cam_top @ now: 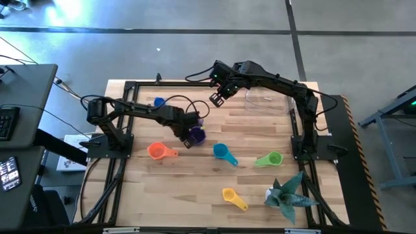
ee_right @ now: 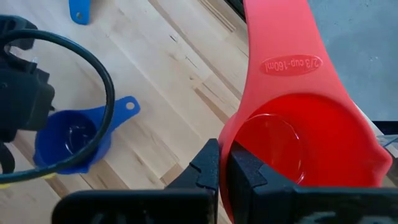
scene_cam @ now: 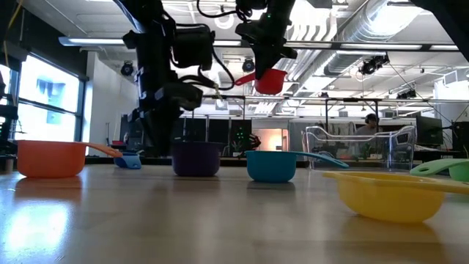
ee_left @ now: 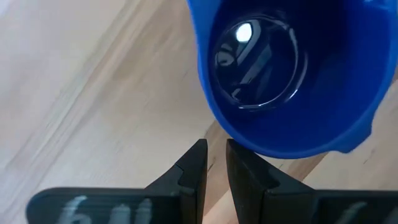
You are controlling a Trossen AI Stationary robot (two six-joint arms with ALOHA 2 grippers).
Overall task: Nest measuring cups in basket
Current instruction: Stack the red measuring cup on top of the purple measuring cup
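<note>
My right gripper [cam_top: 218, 98] hangs above the table's far middle, left of the clear basket [cam_top: 263, 97], shut on the red cup [scene_cam: 270, 81]. My left gripper [cam_top: 190, 132] is part open and hovers just above the purple cup [cam_top: 197, 136], whose bowl fills the left wrist view [ee_left: 280, 74]. It touches nothing that I can see. Standing on the table are the blue cup [cam_top: 159, 102], orange cup [cam_top: 156, 151], teal cup [cam_top: 221, 151], green cup [cam_top: 270, 158] and yellow cup [cam_top: 231, 194]. The basket [scene_cam: 359, 147] holds no cup. My right gripper [ee_right: 225, 155] pinches the red cup's rim wall [ee_right: 229, 140] about a quarter turn from the handle, one finger inside the bowl and one outside. The fingers come from above. The cup hangs lifted clear of the table, its handle [ee_right: 283, 62] pointing out to the side.
A teal spiky plant [cam_top: 286, 195] stands at the near right corner. The black metal frame [cam_top: 130, 84] runs around the table's edges, with the arm bases on the left and right. A person [scene_cam: 370, 121] sits in the room beyond the table.
</note>
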